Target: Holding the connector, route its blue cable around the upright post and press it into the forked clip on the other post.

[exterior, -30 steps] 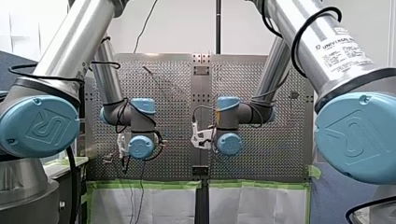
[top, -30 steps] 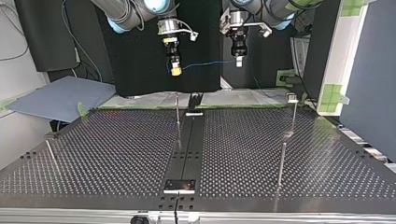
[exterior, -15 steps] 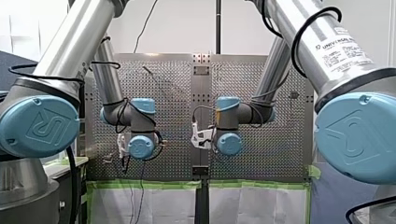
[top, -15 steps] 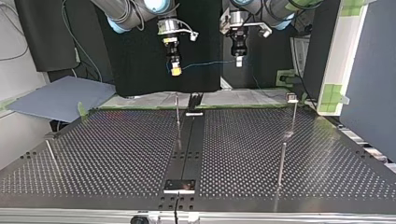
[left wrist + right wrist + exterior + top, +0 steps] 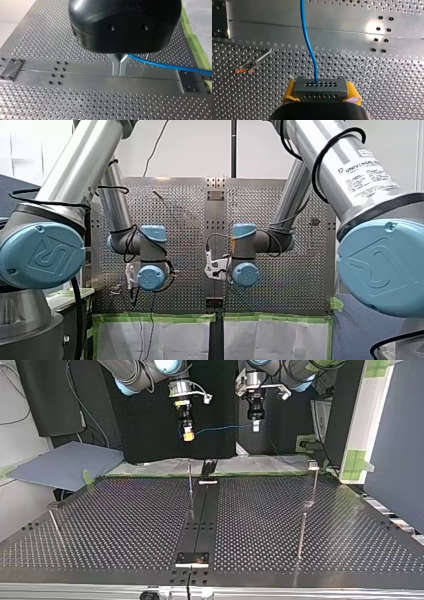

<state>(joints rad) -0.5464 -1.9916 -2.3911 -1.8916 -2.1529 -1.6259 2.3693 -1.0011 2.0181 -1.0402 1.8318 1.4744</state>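
A white wall [image 5: 190, 150] behind, dark panel [image 5: 147, 432] and grey-blue sheet [image 5: 65, 465] opposite

I see the perforated table [image 5: 125, 525] with a dark rail [image 5: 200, 520] running down its middle. In the top view a small screwed plate [image 5: 192, 558] sits on the rail's near end, and a thin black cord [image 5: 188, 587] leads off just past it. Left of the rail, beyond the table edge, lies a blue mat [image 5: 65, 465]. Behind the rail's far end stands a black panel [image 5: 150, 435]. Well to the rail's right is a white board [image 5: 372, 420] patched with green tape [image 5: 356, 460]. In the front view a white sheet [image 5: 165, 337] hangs below the rail's end.
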